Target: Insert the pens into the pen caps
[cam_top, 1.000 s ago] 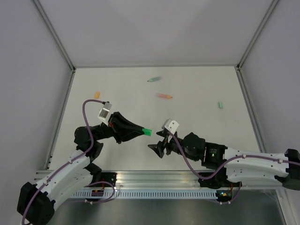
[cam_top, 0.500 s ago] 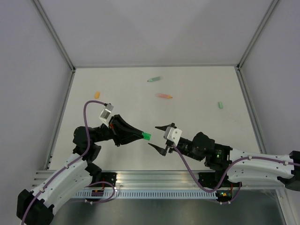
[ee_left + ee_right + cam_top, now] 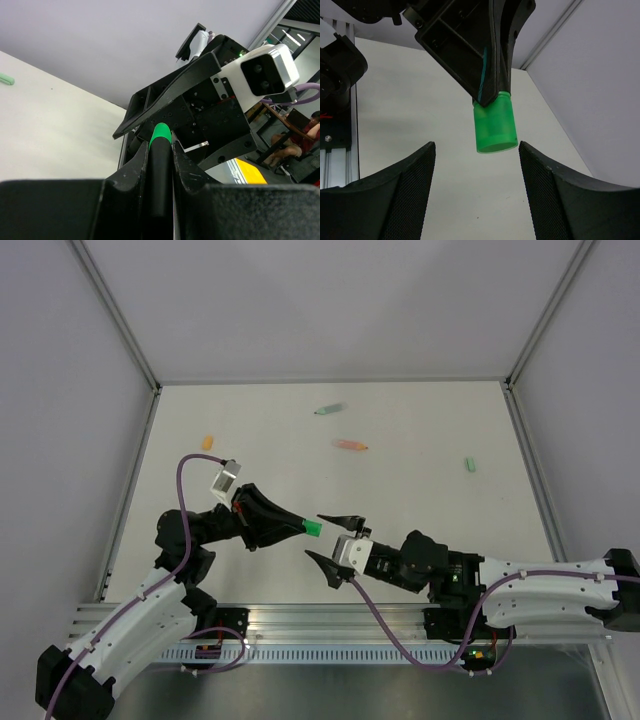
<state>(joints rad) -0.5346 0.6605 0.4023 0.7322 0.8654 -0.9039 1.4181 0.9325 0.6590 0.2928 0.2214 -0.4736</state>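
At the left, the black-and-green marker (image 3: pixel 160 165) is held clear of the table (image 3: pixel 250 470) by the left gripper (image 3: pixel 300 528), whose jaws are clamped on the black barrel. Only the bright green end (image 3: pixel 494 125) is left protruding toward the right. A slip along the barrel is likely if that end is pushed or pulled on axis, since so little of the marker is exposed beyond the fingertips.

Just to the right, the right gripper (image 3: pixel 314 537) is held with its jaws spread wide on either side of the green end, and nothing is gripped by it. If the jaws are closed off-centre, the marker could be levered sideways in the left grip or knocked loose and dropped. The left fingertips could also be struck, because they are very near the green end.

Well apart on the far table, the orange cap (image 3: pixel 208 441), the mint marker (image 3: pixel 328 409), the salmon marker (image 3: pixel 351 444) and the mint cap (image 3: pixel 469 464) are seen lying separately, so those pairings are judged not yet done.

It cannot be told whether the green end is a cap already seated on the marker or part of its body. No loose bright green cap is seen anywhere. Most of the barrel is hidden inside the left jaws. The far items are too small for their tips or open ends to be made out.
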